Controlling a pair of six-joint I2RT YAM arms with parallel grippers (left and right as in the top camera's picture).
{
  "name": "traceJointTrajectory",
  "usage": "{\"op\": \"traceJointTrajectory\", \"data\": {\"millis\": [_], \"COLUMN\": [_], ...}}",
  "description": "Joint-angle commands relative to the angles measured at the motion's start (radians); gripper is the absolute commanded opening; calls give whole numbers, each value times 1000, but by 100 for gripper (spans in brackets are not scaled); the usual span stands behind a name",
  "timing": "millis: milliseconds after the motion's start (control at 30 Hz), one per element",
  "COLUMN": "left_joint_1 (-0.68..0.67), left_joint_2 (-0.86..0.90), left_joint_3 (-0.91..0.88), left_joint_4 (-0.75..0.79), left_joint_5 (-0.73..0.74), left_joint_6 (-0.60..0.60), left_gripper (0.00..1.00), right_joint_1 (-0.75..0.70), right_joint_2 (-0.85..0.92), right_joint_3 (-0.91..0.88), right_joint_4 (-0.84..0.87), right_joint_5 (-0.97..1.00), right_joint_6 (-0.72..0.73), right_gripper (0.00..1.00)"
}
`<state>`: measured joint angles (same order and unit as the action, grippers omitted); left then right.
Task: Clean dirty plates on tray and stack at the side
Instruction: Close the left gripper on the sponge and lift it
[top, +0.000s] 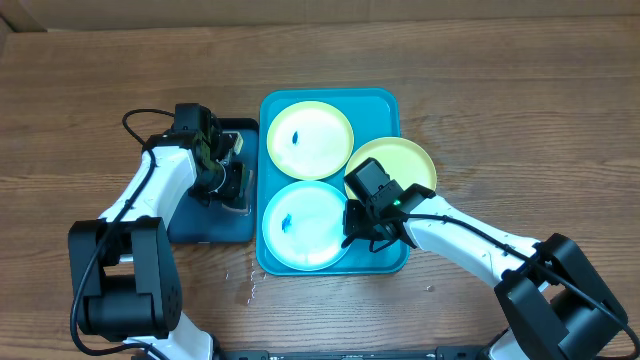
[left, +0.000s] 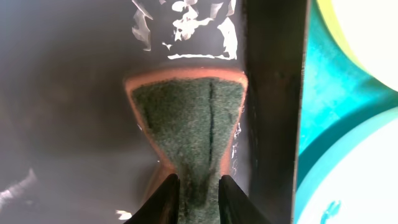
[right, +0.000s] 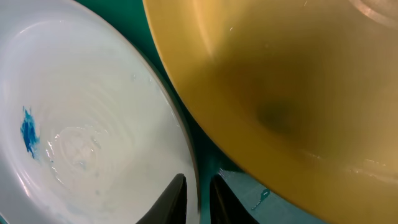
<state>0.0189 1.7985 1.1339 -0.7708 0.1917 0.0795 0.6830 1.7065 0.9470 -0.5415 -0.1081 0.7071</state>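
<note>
Left fingers (left: 165, 202): pressed in on the sponge (left: 186, 118), which is squeezed to a narrow waist between them and fans out ahead. Its green scouring face is turned to the wrist camera, with an orange edge around it. The sponge is lying in the wet navy tray (left: 62, 93).

Right fingers (right: 175, 199): only a narrow gap is seen, and the rim of the near plate (right: 93, 124) runs into it. Whether that rim is gripped cannot be told. A blue smudge (right: 28, 130) is seen on this plate, left of the fingers.

Ahead and right of them, the yellow-green plate (right: 280, 93) is overlapping the right rim of the turquoise tray (top: 385, 100). The far plate (top: 310, 138), also smudged, is ahead-left, inside the tray. Both trays are set side by side on the bench (top: 500, 80).
</note>
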Motion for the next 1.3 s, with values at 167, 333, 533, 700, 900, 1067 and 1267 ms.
{"op": "traceJointTrajectory", "data": {"millis": [167, 333, 533, 700, 900, 1067, 1267], "left_joint_1": [-7, -7, -7, -7, -7, -7, -7], "left_joint_2": [16, 16, 16, 16, 16, 16, 16], "left_joint_3": [6, 4, -22, -61, -65, -66, -68], "left_joint_4": [-1, 2, 28, 76, 80, 80, 76], "left_joint_5": [-34, -34, -33, 18, 19, 14, 7], "left_joint_6": [2, 2, -16, -15, -15, -15, -15], "left_gripper": [21, 20, 21, 21, 18, 18, 14], "right_joint_1": [2, 2, 2, 2, 2, 2, 2], "right_joint_2": [2, 2, 2, 2, 2, 2, 2], "right_joint_3": [-5, -5, -5, -5, -5, -5, -5], "right_joint_4": [5, 6, 6, 6, 6, 6, 6], "right_joint_5": [-5, -5, -5, -5, -5, -5, -5], "right_joint_6": [4, 5, 5, 5, 5, 5, 5], "right_gripper": [16, 22, 24, 24, 24, 24, 28]}}
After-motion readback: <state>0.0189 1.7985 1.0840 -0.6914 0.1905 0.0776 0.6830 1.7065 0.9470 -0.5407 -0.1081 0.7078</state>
